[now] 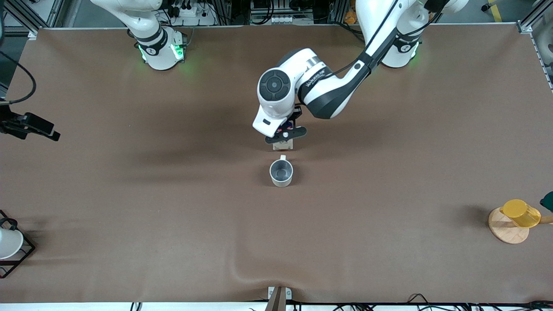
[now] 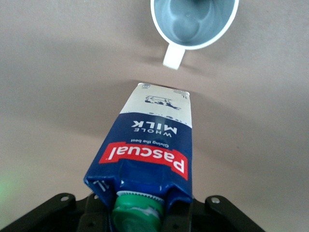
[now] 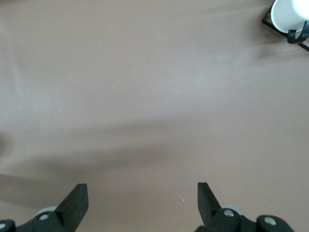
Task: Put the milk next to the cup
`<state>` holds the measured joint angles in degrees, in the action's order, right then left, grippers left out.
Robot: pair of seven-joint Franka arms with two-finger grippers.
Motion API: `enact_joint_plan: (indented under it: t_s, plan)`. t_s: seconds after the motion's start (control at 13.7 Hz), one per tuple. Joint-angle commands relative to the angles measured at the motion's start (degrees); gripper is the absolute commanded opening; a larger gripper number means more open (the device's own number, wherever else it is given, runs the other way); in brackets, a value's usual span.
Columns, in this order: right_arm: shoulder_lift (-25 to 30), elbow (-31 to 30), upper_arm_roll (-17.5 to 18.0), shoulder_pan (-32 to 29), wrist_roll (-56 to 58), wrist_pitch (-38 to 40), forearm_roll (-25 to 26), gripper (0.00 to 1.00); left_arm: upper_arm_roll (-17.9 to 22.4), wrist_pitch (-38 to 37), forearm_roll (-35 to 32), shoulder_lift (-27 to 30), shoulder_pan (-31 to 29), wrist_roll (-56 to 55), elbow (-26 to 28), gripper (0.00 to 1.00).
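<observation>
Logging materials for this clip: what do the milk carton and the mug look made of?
The dark-blue and white gable-top milk carton looks like coated paperboard: printed panels, folded creases, slight sheen; its round green cap looks plastic. The small cream-beige mug with a grey inside looks like glazed ceramic, judging by its thick smooth rim, though plastic can't be ruled out.
</observation>
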<state>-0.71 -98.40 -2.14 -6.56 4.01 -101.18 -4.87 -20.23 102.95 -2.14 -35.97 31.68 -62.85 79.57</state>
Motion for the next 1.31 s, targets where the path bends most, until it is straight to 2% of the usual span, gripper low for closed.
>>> enact_joint_plan:
  t_s: [0.0, 0.22, 1.24]
  plan:
    - [0.63, -0.41, 0.73, -0.38, 0.21, -1.65, 0.82, 1.00, 0.80, 0.23, -1.20, -1.47, 0.40, 1.68, -1.34, 0.00]
    - [0.53, 3.73, 1.08, 0.67, -0.14, -1.21, 3.36, 1.00, 1.24, 1.81, -1.20, -2.00, 0.22, 2.21, -1.34, 0.00]
    - [0.53, 4.62, 1.08, 0.85, 0.21, 0.55, 3.55, 1.00, 2.65, 5.68, -1.47, -3.49, 0.66, 1.50, -1.26, 0.00]
